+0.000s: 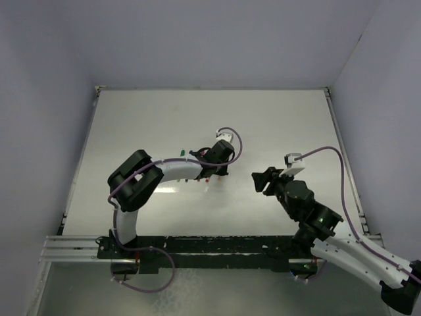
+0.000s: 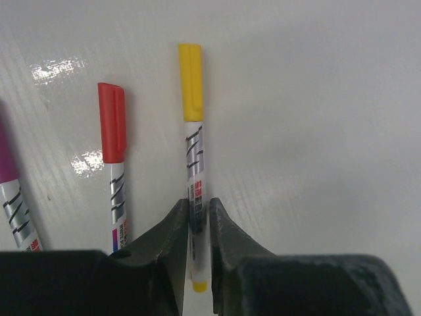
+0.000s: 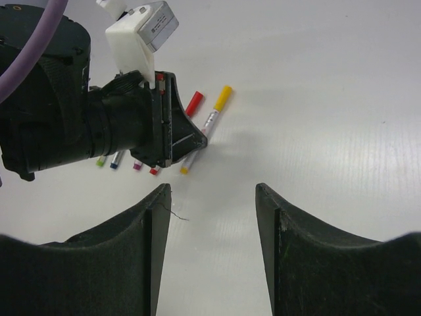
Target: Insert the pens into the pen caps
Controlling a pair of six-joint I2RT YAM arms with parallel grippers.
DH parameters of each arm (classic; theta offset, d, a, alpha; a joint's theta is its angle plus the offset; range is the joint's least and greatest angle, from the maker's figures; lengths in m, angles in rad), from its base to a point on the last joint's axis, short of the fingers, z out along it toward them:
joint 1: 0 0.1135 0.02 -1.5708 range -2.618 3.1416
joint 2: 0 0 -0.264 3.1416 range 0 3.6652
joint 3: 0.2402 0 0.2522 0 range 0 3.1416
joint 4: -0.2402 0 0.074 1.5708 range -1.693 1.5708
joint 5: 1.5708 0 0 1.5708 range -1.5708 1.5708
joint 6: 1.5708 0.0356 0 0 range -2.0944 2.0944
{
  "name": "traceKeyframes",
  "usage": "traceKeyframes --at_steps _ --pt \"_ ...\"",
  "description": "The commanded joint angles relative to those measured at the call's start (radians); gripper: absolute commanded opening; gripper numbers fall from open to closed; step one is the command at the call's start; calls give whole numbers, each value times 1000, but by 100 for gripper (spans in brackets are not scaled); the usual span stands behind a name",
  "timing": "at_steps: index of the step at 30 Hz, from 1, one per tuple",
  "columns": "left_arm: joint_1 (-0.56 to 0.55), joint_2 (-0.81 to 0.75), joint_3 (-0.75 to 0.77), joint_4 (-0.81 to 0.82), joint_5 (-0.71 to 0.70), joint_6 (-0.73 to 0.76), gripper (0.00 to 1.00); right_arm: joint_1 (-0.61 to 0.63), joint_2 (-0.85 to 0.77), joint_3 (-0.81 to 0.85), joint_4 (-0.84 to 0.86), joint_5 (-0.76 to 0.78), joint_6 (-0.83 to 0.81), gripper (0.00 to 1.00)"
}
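A yellow-capped pen (image 2: 195,164) lies flat on the white table (image 2: 316,131), its yellow cap (image 2: 191,82) pointing away. My left gripper (image 2: 198,210) straddles its barrel, one finger on each side with only slivers of gap. Left of it lie a red-capped pen (image 2: 113,131) and a magenta-capped pen (image 2: 8,171). The right wrist view shows the same row under the left gripper (image 3: 197,141): the yellow pen (image 3: 212,118), a red cap (image 3: 194,103), and several coloured pen ends (image 3: 137,166). My right gripper (image 3: 214,191) hovers open and empty, well short of the row.
In the top view the left arm (image 1: 177,170) reaches to mid-table, with the right gripper (image 1: 258,181) just to its right. A green cap (image 1: 181,155) peeks out behind the left arm. Raised table edges (image 1: 339,131) run along the sides and back.
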Motion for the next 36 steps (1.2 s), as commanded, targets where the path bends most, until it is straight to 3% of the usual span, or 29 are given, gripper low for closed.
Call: traceKeyframes --at_steps 1,13,21,29,36 --pt "6 30 24 -29 -4 -6 22 2 -6 -4 25 4 11 56" --pt "6 14 28 -33 -4 -17 26 2 -6 -17 38 -6 16 56" --pt "6 -108 61 -68 -36 33 29 2 -31 -22 24 12 17 56" --pt "60 -361 -101 -4 -4 67 26 1 -102 -36 -63 128 70 55" --pt "227 -774 -376 -5 -26 58 28 -1 -240 -9 -283 287 103 56"
